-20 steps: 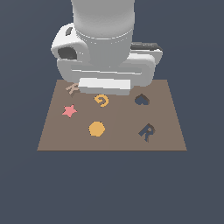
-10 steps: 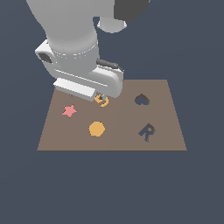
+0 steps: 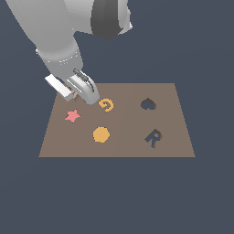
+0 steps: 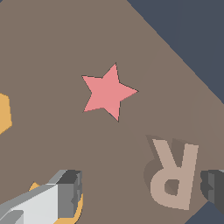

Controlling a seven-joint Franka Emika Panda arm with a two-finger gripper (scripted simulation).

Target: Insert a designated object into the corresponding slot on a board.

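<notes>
The designated object, a pale tan letter "R" piece (image 4: pixel 173 173), lies flat on the brown board (image 4: pixel 52 43) between my fingertips, nearer one of them. My gripper (image 4: pixel 142 188) is open and low over it, and neither finger touches the piece. In the exterior view the gripper (image 3: pixel 75 95) sits at the board's (image 3: pixel 137 146) far corner on the exterior view's left, and the hand hides part of the piece there. The slot (image 3: pixel 153 138), a dark R-shaped cut-out, is near the front on the exterior view's right.
A pink star (image 3: pixel 72 115) lies just in front of the gripper, an orange hexagon (image 3: pixel 101 135) nearer the front, and an orange "G" (image 3: pixel 106 104) beside the hand. A dark heart-shaped cut-out (image 3: pixel 147 104) lies behind the R slot. One fingertip (image 4: pixel 70 188) overlaps the "G" in the wrist view.
The arm has swung toward the exterior view's left and come down to the board's far left corner. The pieces on the board have not moved.
</notes>
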